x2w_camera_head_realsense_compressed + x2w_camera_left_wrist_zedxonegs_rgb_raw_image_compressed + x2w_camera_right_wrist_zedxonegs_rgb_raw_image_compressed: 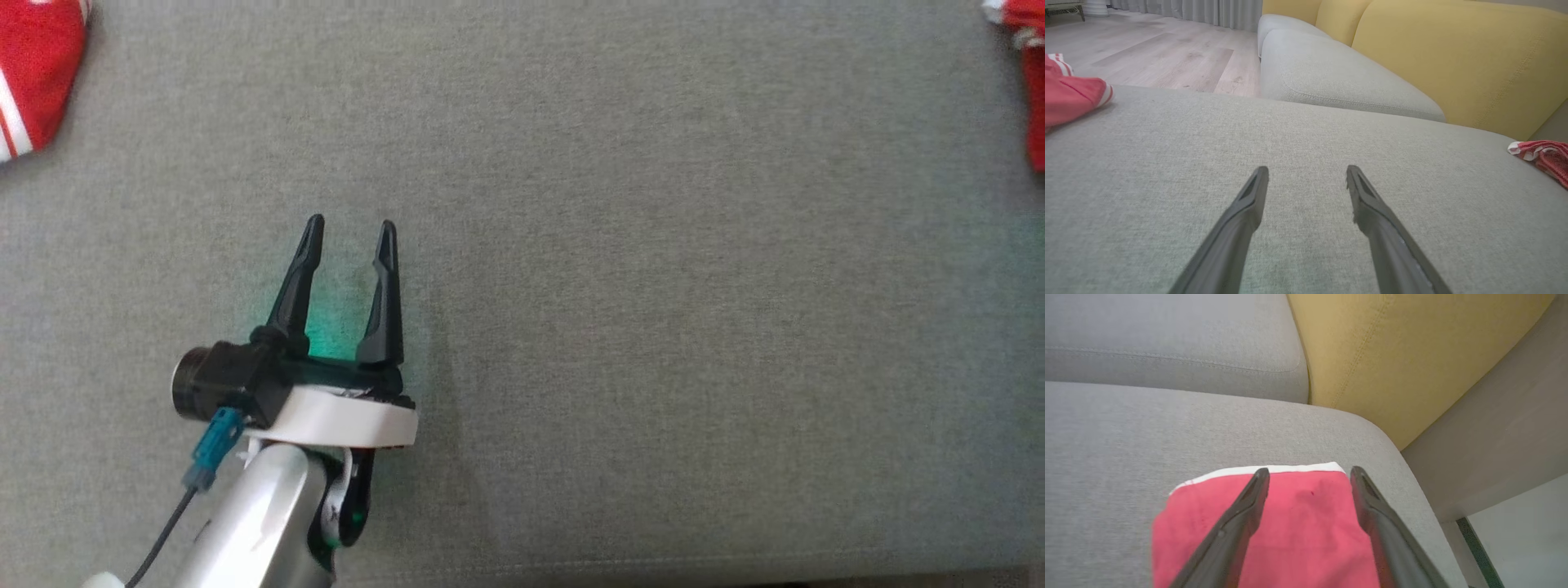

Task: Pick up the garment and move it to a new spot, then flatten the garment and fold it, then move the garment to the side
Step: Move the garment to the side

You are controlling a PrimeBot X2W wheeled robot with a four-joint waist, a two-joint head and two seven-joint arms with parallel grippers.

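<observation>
Hovering wide over the folded garment (1306, 526) at the corner of the cushion (1147, 428), our right gripper (1309, 468) grips nothing, so we judge it set aside; our left gripper (351, 222) idles wide.

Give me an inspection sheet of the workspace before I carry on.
Surface: grey seat cushion, bare in the middle.
Job's things: folded red garment with white hem, lying flat near the cushion's corner.
Clutter: second red cloth with white stripes at the cushion's left edge.
Hands: left hand open over bare cushion, holding nothing; right hand open above the folded garment, not gripping it.
Cables: black cable with teal connector at the left wrist, clear of the fingers.
Surroundings: yellow back cushions, another grey cushion, wood floor, grey curtains.
</observation>
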